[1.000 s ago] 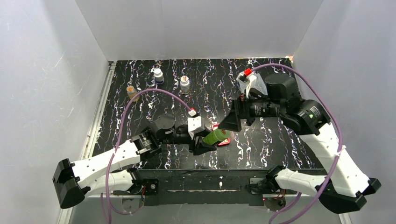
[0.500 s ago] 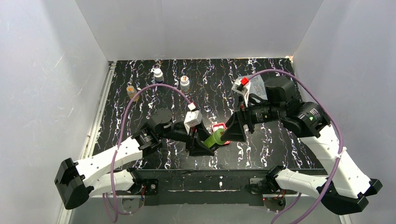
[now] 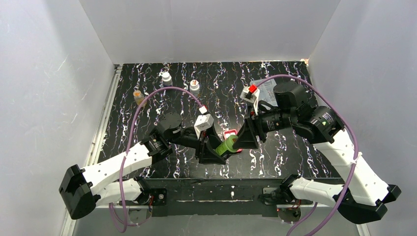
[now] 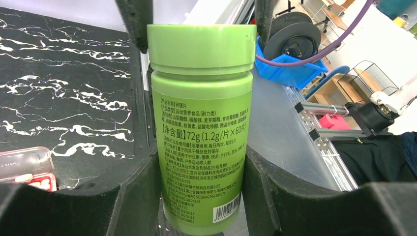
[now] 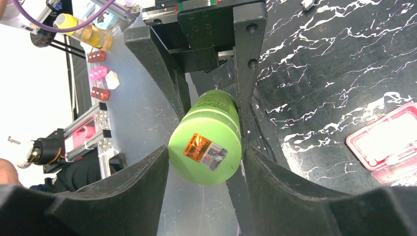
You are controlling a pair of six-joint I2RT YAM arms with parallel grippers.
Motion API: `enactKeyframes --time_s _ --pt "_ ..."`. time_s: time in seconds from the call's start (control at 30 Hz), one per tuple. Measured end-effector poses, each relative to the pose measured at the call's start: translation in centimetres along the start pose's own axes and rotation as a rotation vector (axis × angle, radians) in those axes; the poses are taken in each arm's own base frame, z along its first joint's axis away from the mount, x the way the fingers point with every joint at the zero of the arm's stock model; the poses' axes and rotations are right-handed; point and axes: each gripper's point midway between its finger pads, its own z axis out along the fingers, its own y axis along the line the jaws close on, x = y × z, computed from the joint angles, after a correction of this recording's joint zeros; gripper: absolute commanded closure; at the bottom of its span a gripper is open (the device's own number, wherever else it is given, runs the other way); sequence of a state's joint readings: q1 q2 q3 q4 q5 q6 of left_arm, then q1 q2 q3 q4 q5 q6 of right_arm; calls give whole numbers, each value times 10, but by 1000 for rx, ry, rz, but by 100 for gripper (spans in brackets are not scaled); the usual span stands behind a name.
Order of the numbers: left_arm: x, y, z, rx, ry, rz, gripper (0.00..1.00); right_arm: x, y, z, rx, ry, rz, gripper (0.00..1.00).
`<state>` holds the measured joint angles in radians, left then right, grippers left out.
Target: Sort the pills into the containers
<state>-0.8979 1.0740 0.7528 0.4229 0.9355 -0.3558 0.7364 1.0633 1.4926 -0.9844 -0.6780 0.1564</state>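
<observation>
Black marbled worktop (image 3: 147, 113) carries the red case (image 3: 230, 133) near its middle, just beside a tilted green bottle (image 3: 226, 145). Left claw (image 3: 218, 149) is clamped on the bottle's body; right claw (image 3: 242, 140) is closing around its cap.

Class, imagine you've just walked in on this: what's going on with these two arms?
The left claw holds a green bottle by its body, tilted. The right claw straddles the bottle's cap, its fingers closing on it, probably to unscrew it. The cap is still on. The red pill case lies on the table just beyond, untouched.
</observation>
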Motion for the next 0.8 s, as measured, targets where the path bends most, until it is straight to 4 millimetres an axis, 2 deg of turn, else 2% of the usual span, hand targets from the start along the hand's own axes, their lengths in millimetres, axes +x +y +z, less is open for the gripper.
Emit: enactKeyframes --time_s 0.23,0.47,0.63,0.8 --pt "1 4 -1 -16 3 -8 100 1 -3 1 15 10 3 47" --pt "4 15 -1 -69 9 2 100 0 -12 4 57 14 15 63" --pt "4 34 -4 -178 7 41 100 -6 -26 7 130 13 52 65" --pt "-1 60 -13 -337 -8 114 100 -19 -45 15 225 17 162 70"
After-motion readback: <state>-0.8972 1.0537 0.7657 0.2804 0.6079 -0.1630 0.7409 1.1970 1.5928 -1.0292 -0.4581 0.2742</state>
